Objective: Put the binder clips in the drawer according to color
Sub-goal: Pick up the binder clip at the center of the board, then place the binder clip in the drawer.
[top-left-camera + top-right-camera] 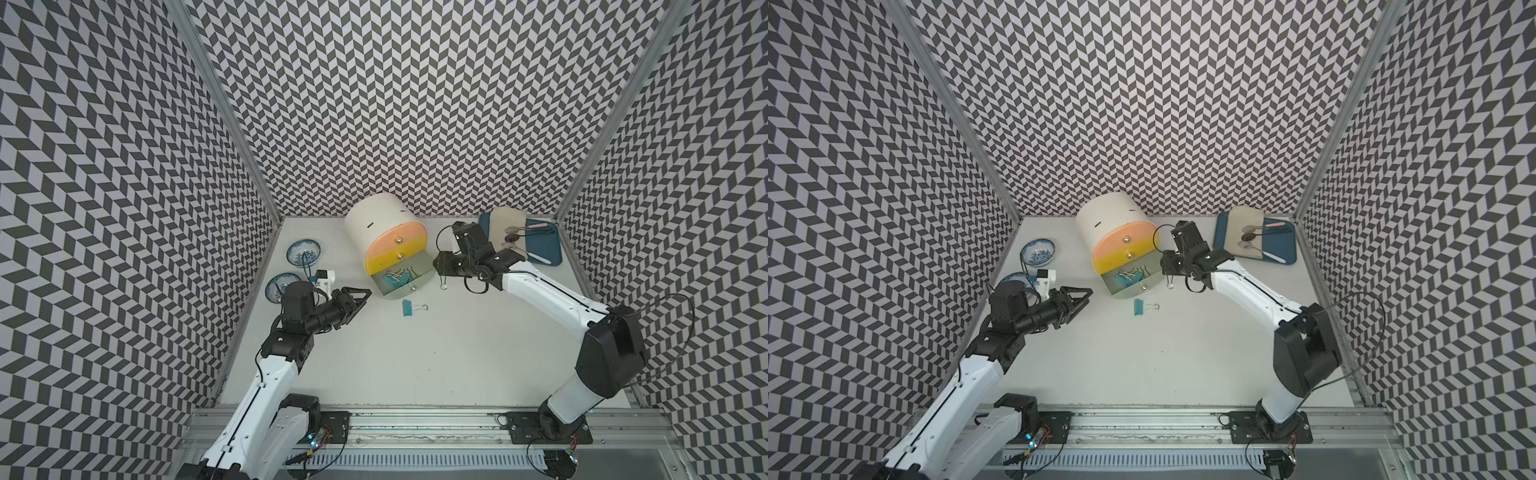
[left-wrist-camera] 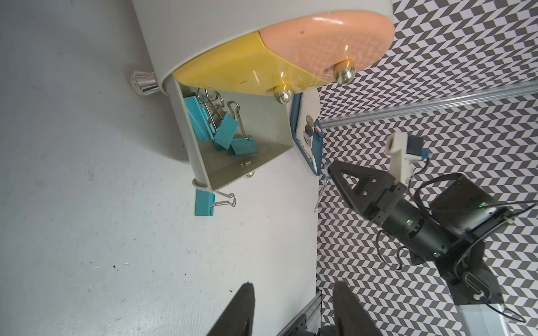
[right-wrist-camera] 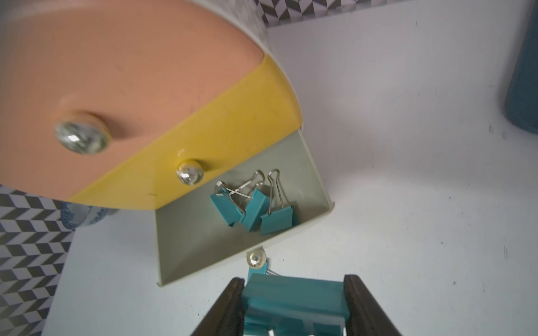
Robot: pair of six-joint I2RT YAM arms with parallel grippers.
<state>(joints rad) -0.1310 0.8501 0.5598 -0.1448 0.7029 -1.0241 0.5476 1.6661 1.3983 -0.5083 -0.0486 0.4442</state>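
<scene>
Teal folded-metal binder clips (image 3: 252,210) w/ wire loops, glossy rounded drawer (image 3: 233,122)

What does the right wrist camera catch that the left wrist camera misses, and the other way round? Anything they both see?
Only the right wrist view: the teal body of a binder clip, pinched in the right gripper. Only the left wrist view: the left gripper, open and empty, and the cabinet's silver foot. Both: the pulled-out bottom drawer holding teal clips, under the shut yellow front and pink front.
</scene>
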